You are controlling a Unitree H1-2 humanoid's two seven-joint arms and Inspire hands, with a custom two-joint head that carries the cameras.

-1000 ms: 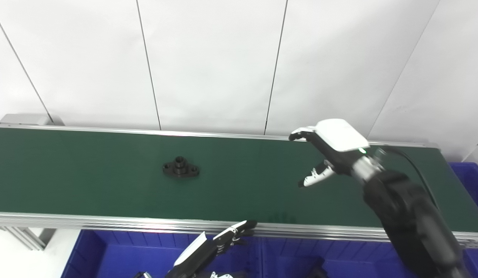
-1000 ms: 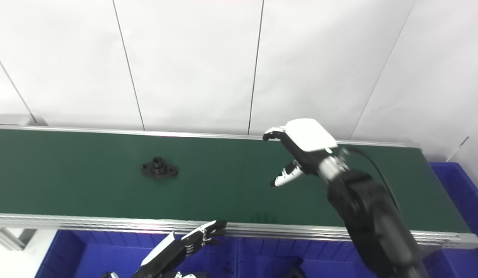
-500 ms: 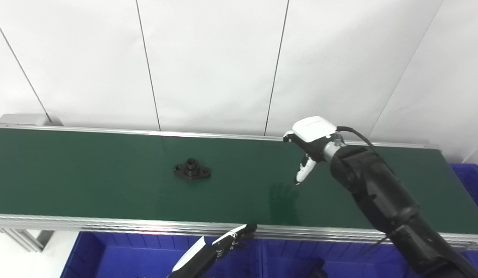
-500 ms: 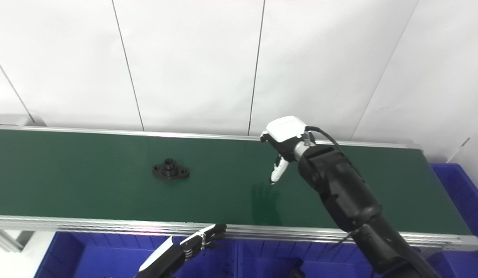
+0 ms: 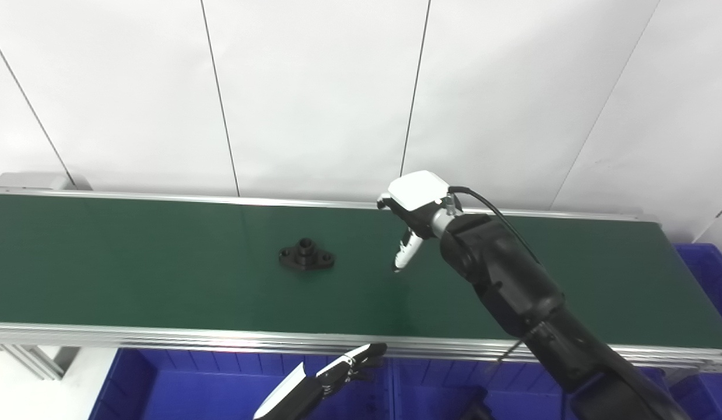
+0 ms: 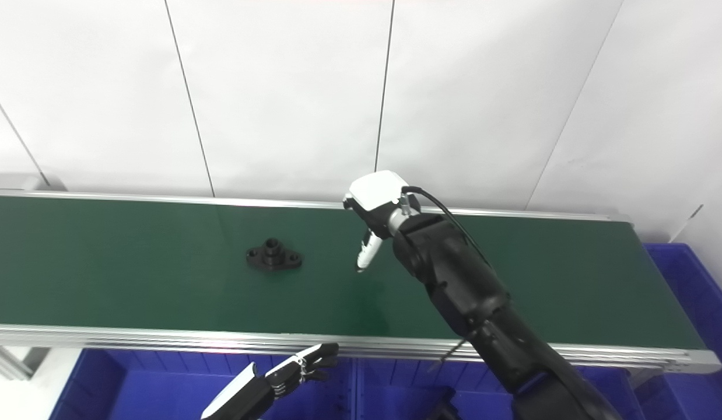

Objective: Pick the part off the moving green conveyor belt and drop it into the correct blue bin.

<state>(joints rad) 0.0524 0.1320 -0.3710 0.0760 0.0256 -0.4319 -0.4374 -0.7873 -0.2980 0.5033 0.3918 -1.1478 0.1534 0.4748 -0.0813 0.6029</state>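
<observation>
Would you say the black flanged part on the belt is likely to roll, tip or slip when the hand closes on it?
The black part lies flat on its wide flange on the green belt, so it probably won't roll or tip. It looks rigid, likely metal and heavy for its size. Its short raised hub offers little to hold, so the right hand might slip.

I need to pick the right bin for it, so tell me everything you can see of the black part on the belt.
The black part is a small dark flange that looks like metal: a flat, roughly diamond-shaped base with a hole at each end lobe and a short raised round hub in the middle. It lies flat, hub up, on the green conveyor belt, about midway across its width. Nothing else touches it; the right hand hangs apart, to its right.
</observation>
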